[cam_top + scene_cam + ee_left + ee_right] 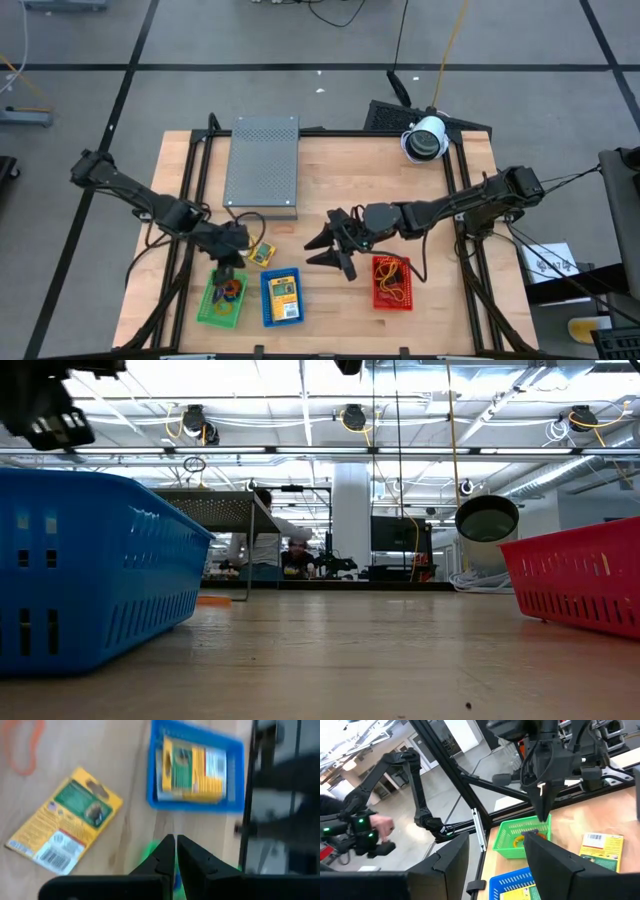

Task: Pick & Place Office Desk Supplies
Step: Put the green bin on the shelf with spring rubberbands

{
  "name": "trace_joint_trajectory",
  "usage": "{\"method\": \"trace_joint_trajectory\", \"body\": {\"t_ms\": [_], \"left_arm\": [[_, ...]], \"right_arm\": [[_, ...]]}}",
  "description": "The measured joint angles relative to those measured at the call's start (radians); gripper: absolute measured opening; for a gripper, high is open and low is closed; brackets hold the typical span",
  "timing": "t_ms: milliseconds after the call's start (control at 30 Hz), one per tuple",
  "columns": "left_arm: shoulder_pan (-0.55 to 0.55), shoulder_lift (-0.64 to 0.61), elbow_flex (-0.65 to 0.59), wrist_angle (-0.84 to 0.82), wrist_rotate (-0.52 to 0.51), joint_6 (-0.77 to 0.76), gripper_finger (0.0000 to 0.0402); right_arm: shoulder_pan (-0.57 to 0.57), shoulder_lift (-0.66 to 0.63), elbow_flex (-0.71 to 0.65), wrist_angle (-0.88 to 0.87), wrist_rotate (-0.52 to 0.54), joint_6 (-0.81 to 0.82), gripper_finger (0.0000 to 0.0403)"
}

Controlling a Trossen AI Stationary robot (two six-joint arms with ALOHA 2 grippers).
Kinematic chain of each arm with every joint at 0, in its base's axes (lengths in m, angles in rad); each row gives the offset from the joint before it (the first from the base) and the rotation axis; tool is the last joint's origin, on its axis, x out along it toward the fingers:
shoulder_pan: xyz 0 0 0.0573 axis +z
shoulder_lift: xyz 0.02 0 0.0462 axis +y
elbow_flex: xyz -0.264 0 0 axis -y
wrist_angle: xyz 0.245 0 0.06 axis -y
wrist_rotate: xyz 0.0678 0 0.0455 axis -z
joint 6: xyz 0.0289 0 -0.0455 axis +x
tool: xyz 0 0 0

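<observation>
Seen from above, the left gripper (229, 272) hangs over the green basket (203, 312) at the near left of the wooden worktop (330, 170), its fingers (167, 855) pressed together and pinching nothing that can be seen. The arm hides much of the basket; only a tangle of coloured loops (230, 291) shows inside, orange and blue among them. Just beside the gripper, a yellow packet (262, 254) with a green label and a barcode lies flat on the bare wood, apart from every basket. An orange rubber-band loop (22, 747), cut off by the left wrist view's edge, lies near it. Behind, the grey perforated metal box (262, 165) sits toward the far edge. The blue basket (281, 297), next along, holds another yellow packet (284, 293). Past it the right gripper (333, 247) hovers above open worktop, fingers (555, 865) partly open and empty. At the right, the red basket (392, 283) holds thin orange and yellow loops (392, 273), their number hard to make out. The low view shows only the blue and red basket walls; their contents stay hidden.
</observation>
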Motion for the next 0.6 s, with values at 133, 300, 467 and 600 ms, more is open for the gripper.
{"method": "trace_joint_trajectory", "body": {"t_ms": [133, 300, 467, 600], "left_arm": [[-0.001, -0.002, 0.0, -0.12, 0.087, 0.119, 0.0027], [-0.001, -0.002, 0.0, -0.198, 0.126, 0.237, 0.0049], [-0.001, -0.002, 0.0, -0.22, 0.108, 0.258, 0.0125], [-0.001, 0.023, 0.0, -0.225, 0.106, 0.266, 0.0185]], "right_arm": [[0.011, 0.0, 0.0, 0.003, 0.001, 0.0, 0.018], [0.03, 0.0, 0.0, 0.003, 0.055, 0.001, 0.018], [0.042, 0.0, 0.0, 0.003, 0.079, 0.001, 0.018], [0.042, 0.0, 0.0, 0.003, 0.081, 0.01, 0.018]]}}
